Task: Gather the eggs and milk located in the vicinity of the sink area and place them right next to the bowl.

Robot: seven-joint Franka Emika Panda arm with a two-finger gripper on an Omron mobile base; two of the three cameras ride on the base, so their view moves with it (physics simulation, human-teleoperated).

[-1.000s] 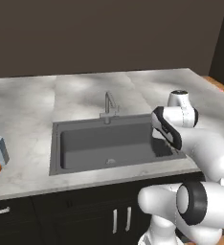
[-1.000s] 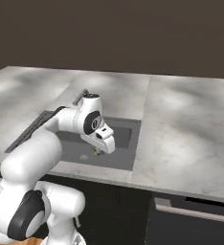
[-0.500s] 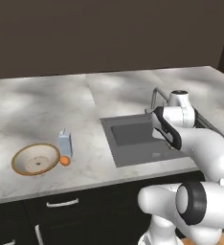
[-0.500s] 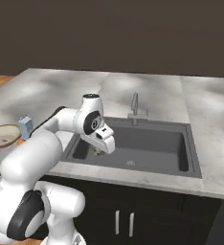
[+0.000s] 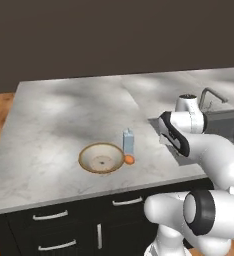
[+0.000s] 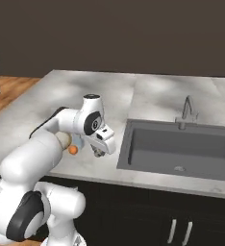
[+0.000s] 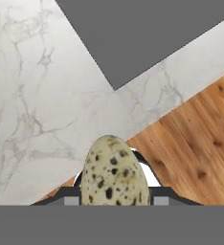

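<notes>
Two eggs: an orange egg [image 5: 129, 159] touching the bowl [image 5: 89, 161] at its 3 o'clock, below one milk carton [image 5: 128, 141]; the hand view reveals a speckled cream egg [image 7: 114, 176] pinched in the gripper [image 6: 99, 153], above the counter [image 7: 32, 105] beside the sink [image 6: 177, 149].

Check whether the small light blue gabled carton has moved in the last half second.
No. The carton still stands just right of the cream bowl; only the camera shifted.
</notes>
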